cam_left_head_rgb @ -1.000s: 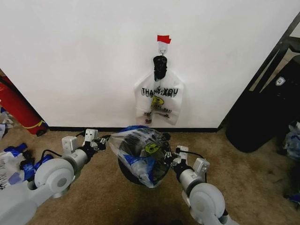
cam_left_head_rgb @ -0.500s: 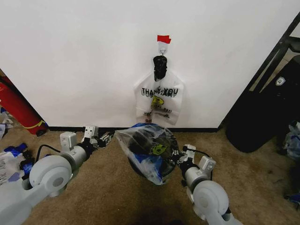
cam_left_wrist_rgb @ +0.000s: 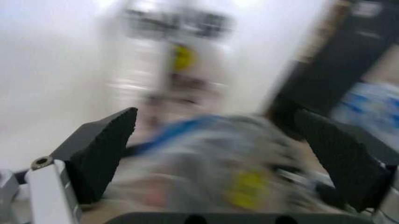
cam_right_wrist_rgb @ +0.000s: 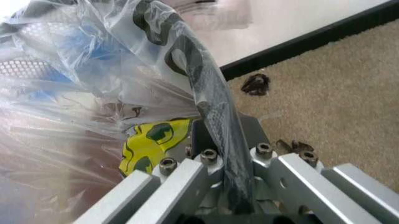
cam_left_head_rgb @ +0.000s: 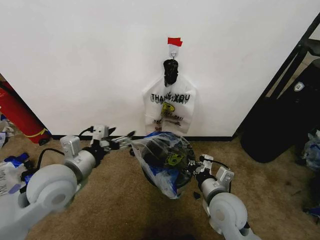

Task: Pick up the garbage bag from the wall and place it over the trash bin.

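The see-through garbage bag (cam_left_head_rgb: pixel 162 152) with blue handles and a yellow-and-black print is draped over the black mesh trash bin (cam_left_head_rgb: pixel 151 178), which stands on the carpet below the wall (cam_left_head_rgb: pixel 90 65). My right gripper (cam_left_head_rgb: pixel 193 168) is at the bin's right side. In the right wrist view it (cam_right_wrist_rgb: pixel 231 161) is shut on the bag's gathered film (cam_right_wrist_rgb: pixel 93 93). My left gripper (cam_left_head_rgb: pixel 126 143) hovers open just left of the bag. In the left wrist view its black fingers (cam_left_wrist_rgb: pixel 100 149) are spread wide in front of the blurred bag (cam_left_wrist_rgb: pixel 237 158).
A see-through whitish "THANK YOU" bag (cam_left_head_rgb: pixel 170 105) hangs from a hook under red tape (cam_left_head_rgb: pixel 174 41). A big black bulk (cam_left_head_rgb: pixel 280 120) sits at the right, and a red cylinder (cam_left_head_rgb: pixel 17 115) leans at the left. Blue-and-white bags (cam_left_head_rgb: pixel 12 172) lie at the near left.
The bin and bag have shifted to the right with my right gripper. My left gripper has followed to the right and now stands apart from the bag with its fingers spread.
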You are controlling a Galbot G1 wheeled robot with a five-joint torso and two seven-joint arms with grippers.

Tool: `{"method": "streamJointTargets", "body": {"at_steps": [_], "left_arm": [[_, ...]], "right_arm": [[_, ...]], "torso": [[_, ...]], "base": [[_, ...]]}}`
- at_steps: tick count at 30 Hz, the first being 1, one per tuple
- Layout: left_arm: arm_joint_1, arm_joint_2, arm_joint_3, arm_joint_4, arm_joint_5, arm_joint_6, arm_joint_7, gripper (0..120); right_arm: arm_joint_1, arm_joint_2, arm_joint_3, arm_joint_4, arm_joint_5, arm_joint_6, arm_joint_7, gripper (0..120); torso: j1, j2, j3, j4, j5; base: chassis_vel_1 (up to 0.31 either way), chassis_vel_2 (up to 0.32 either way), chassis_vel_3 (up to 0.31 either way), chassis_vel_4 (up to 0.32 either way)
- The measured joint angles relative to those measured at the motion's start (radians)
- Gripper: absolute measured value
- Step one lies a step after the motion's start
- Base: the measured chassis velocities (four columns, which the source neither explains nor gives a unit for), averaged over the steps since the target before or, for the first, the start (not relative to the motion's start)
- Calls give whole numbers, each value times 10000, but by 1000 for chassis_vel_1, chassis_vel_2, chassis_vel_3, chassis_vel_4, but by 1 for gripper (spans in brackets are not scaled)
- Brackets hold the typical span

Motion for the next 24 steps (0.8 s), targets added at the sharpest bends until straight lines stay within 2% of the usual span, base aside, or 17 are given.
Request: {"method": "streamJointTargets", "body": {"at_steps": [1, 6, 16, 18, 20, 23, 24], "left_arm": [[151, 13, 275, -342, 24, 174, 74, 100], [227, 115, 633, -454, 157, 482, 136, 100], [-993, 595, 2324, 275, 292, 1260, 627, 100], [-1489, 496, 2876, 457, 307, 1593, 797, 99], [-1653, 447, 3043, 509, 307, 1682, 830, 99], [-2471, 124, 4014, 973, 281, 2048, 898, 96], [-2471, 124, 4014, 973, 281, 2048, 898, 96]], "right_arm": [[116, -18, -146, -42, -136, -3, -39, 0], [312, -45, -412, -122, -342, -18, -125, 0], [138, -172, -614, -141, -932, -56, -292, 0], [92, -181, -590, -83, -984, -67, -292, 0], [85, -182, -591, -71, -992, -73, -292, 0], [50, -135, -614, 1, -1011, -117, -276, 0], [50, -135, -614, 1, -1011, -117, -276, 0]], "torso": [[0, 0, 0, 6, 0], [0, 0, 0, 5, -3], [0, 0, 0, 1, 0], [0, 0, 0, 4, -2], [0, 0, 0, 4, -2], [0, -1, 0, 3, -2], [0, -1, 0, 3, -2]], "base": [[0, 0, 0, 0], [0, 0, 0, 0], [0, 0, 0, 0], [0, 0, 0, 0], [0, 0, 0, 0], [0, 0, 0, 0], [0, 0, 0, 0]]}}
